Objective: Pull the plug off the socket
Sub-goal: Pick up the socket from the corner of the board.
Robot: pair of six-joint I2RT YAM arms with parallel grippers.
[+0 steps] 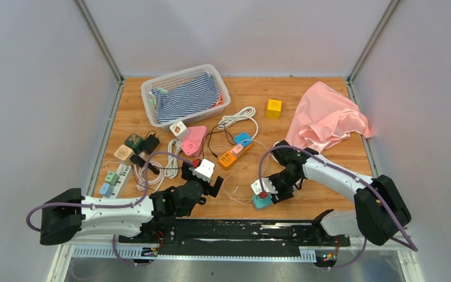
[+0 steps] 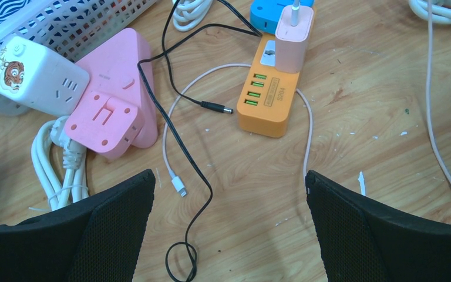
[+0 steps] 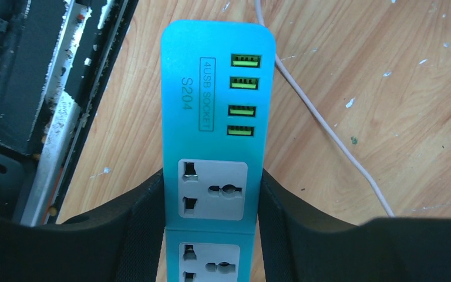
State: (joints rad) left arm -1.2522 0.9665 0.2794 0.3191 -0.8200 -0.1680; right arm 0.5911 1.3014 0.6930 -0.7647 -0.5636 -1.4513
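Observation:
An orange power strip [image 2: 268,100] lies on the wooden table with a pink plug [image 2: 293,41] standing in its socket; both show in the top view, the strip [image 1: 228,158] and the plug [image 1: 238,149]. My left gripper [image 2: 226,179] is open and empty, a short way in front of the strip, also in the top view [image 1: 212,184]. My right gripper [image 3: 212,176] is shut on a teal power strip [image 3: 214,88] near the table's front edge [image 1: 262,201]. The teal strip's visible sockets are empty.
A black cable with a barrel plug [image 2: 217,107] and a white cable end [image 2: 178,187] lie between my left fingers and the orange strip. A pink triangular socket [image 2: 114,106], a white cube socket [image 2: 35,73], a white basket [image 1: 152,88], a yellow cube [image 1: 273,108] and a pink cloth [image 1: 326,120] lie around.

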